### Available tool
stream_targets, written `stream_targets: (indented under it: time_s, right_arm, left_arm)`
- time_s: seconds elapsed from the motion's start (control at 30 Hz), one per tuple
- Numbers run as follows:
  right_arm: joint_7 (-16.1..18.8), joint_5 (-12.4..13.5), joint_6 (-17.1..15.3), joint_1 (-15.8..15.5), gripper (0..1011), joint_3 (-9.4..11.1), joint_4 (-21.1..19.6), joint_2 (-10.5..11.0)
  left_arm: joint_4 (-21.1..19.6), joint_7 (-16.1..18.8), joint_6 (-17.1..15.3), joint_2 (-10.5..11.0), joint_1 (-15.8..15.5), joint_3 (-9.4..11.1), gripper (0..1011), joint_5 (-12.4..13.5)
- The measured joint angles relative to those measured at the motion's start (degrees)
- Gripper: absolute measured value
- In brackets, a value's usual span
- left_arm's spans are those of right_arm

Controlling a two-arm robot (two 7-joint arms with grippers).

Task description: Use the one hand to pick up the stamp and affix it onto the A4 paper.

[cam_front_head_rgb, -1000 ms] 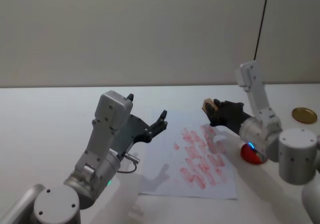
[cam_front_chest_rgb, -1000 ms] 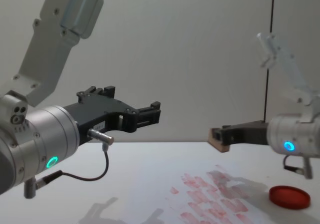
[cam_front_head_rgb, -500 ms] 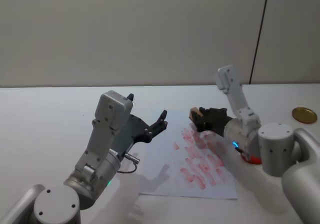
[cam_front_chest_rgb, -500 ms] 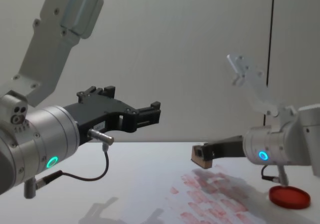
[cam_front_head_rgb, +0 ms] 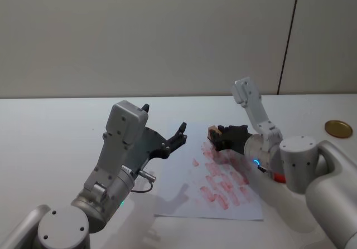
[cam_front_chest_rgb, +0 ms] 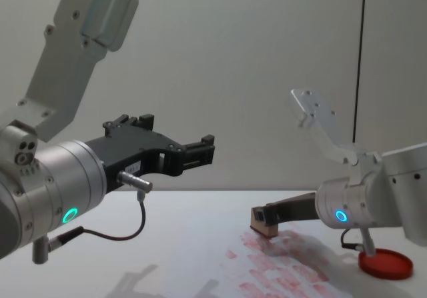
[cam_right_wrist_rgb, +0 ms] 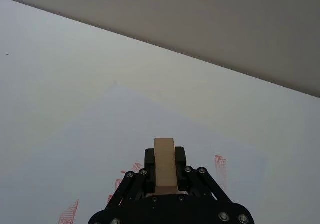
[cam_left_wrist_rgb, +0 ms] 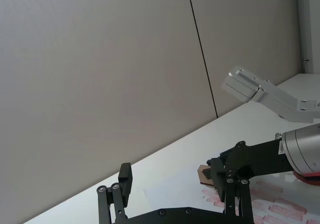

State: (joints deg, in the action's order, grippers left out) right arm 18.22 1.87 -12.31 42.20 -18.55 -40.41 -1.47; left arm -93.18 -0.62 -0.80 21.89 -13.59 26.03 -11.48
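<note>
My right gripper (cam_front_head_rgb: pixel 218 134) is shut on the stamp (cam_front_head_rgb: pixel 212 132), a small tan wooden block. It holds the stamp (cam_front_chest_rgb: pixel 263 223) low over the far part of the A4 paper (cam_front_head_rgb: pixel 181 190), at the top of the rows of red marks. I cannot tell whether the block touches the sheet. In the right wrist view the stamp (cam_right_wrist_rgb: pixel 165 166) stands upright between the black fingers, over the A4 paper (cam_right_wrist_rgb: pixel 100 149). My left gripper (cam_front_head_rgb: pixel 164 122) hangs open and empty above the paper's left edge, raised well off the table.
A flat red ink pad (cam_front_chest_rgb: pixel 385 263) lies on the table right of the paper, behind my right arm. A small gold disc (cam_front_head_rgb: pixel 339 128) sits at the far right. The left arm's black cable (cam_front_chest_rgb: pixel 127 235) dangles below its wrist.
My right gripper has carried the stamp leftward and down, from the air beside the paper to low over its far printed part. The left arm has not moved.
</note>
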Motion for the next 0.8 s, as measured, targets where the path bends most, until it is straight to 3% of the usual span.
stream_targets:
  time_s: [0.33,0.8]
  right_arm:
    - [0.55,0.01,0.13,1.57,214,-0.20,3.44,-0.66]
    - [1.23,-0.27,-0.81,2.14,213,-0.42,4.82,-0.83]
  left_arm:
    - [0.00,0.00,0.00,0.00,0.00,0.00,993,0.00]
    - [0.00,0.00,0.00,0.00,0.00,0.00,993,0.00]
